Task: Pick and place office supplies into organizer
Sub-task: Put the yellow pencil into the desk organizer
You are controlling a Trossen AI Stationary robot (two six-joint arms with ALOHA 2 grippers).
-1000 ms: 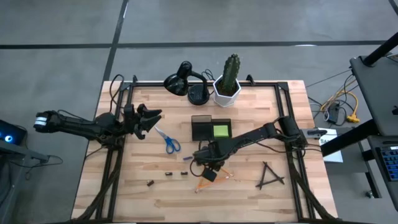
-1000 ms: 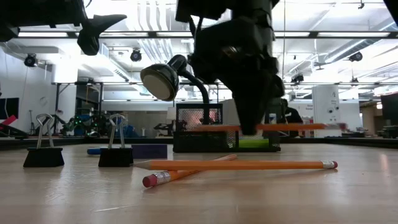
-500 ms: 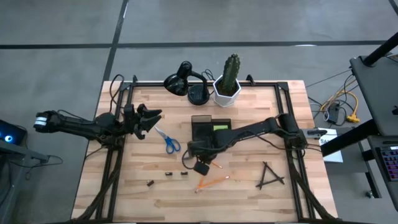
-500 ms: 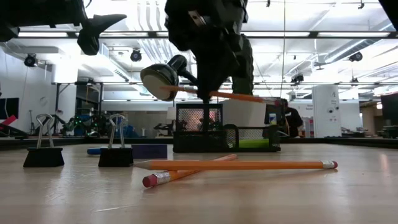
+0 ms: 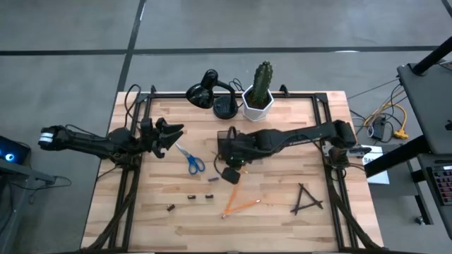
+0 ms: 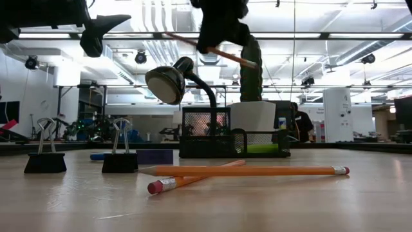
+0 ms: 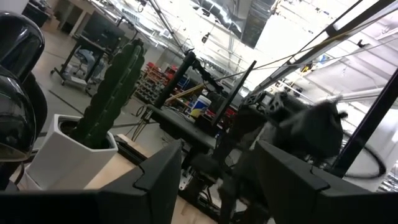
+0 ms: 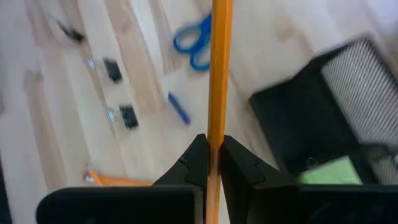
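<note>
At the table's left edge we see the left gripper [image 5: 171, 135] waiting above the wood, its fingers partly open with nothing between them. Just right of it lie the blue-handled scissors [image 5: 191, 161], and nearer us three binder clips [image 5: 191, 197] sit in a loose row. At the far edge stand the black desk lamp [image 5: 209, 91] and the potted cactus [image 5: 260, 90]. In the middle, the right gripper [image 8: 209, 163] is clamped tight on an orange pencil [image 8: 218, 74], holding it tilted in the air over the mesh organizer [image 6: 233, 142], where a lime-green sticky pad [image 6: 264, 148] rests in the right compartment. Two more pencils [image 5: 240, 206] lie crossed on the table nearer us. Toward the right, thin black sticks [image 5: 306, 199] form a triangle.
</note>
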